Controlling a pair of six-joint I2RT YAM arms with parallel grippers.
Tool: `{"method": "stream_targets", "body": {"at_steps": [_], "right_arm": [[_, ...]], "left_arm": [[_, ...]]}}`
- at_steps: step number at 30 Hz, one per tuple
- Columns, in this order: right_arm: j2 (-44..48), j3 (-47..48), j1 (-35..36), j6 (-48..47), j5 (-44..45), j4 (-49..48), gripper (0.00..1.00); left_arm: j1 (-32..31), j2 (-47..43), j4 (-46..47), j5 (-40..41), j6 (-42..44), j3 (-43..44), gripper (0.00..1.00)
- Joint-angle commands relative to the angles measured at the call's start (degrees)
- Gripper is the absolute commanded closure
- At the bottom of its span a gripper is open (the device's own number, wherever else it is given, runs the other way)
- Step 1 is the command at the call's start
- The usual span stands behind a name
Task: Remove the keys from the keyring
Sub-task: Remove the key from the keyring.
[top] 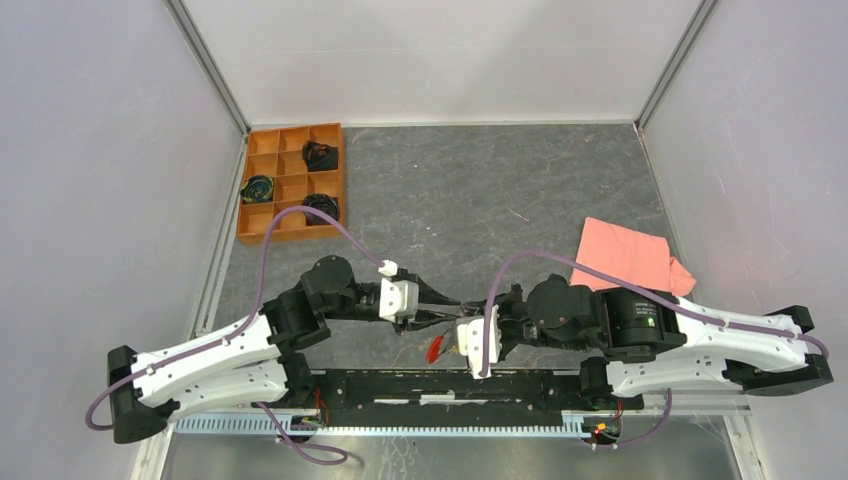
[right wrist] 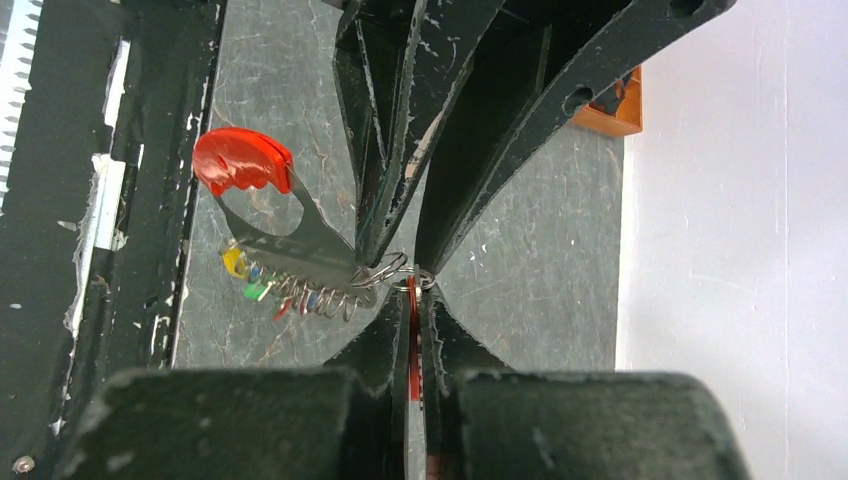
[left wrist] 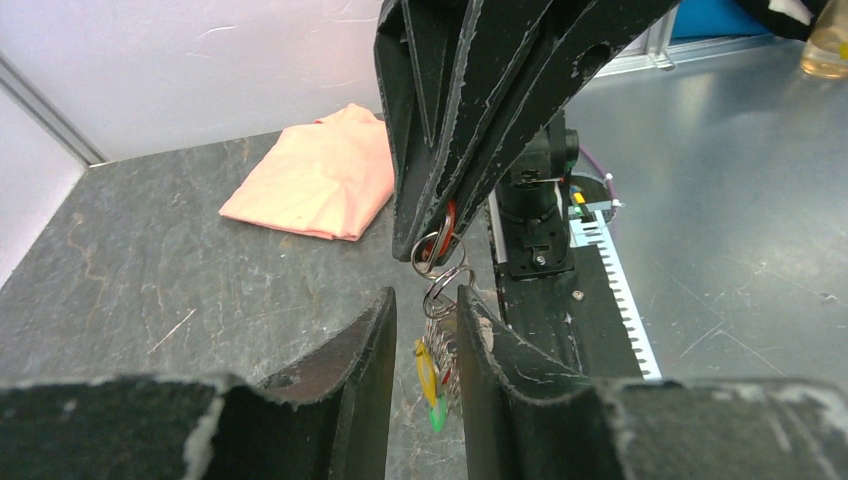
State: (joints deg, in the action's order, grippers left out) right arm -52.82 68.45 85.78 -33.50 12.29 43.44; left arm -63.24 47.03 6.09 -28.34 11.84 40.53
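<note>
None of the keys [right wrist: 285, 292] is off the keyring [left wrist: 447, 290] yet: the right gripper [right wrist: 414, 300] pinches its red strap, while the left gripper [left wrist: 427, 310] stands partly spread around the ring.

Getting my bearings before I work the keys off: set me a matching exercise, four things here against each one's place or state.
1 right hand
2 left hand
3 pink cloth
4 orange tray

a far left corner of the table
b shut on the red strap
c lying on the table's right side
d open, straddling the keys

Pairs: 1-b, 2-d, 3-c, 4-a
</note>
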Motion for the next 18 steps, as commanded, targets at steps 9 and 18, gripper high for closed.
{"method": "stream_targets", "body": {"at_steps": [9,18], "right_arm": [[-0.2,4.1,1.3,0.0,3.7,-2.0,0.99],[0.2,2.8,1.6,0.9,5.6,-2.0,0.99]], "left_arm": [[-0.4,1.5,-0.5,-3.7,2.2,2.4,0.79],[-0.4,1.9,1.4,-2.6,0.9,1.6,0.98]]}}
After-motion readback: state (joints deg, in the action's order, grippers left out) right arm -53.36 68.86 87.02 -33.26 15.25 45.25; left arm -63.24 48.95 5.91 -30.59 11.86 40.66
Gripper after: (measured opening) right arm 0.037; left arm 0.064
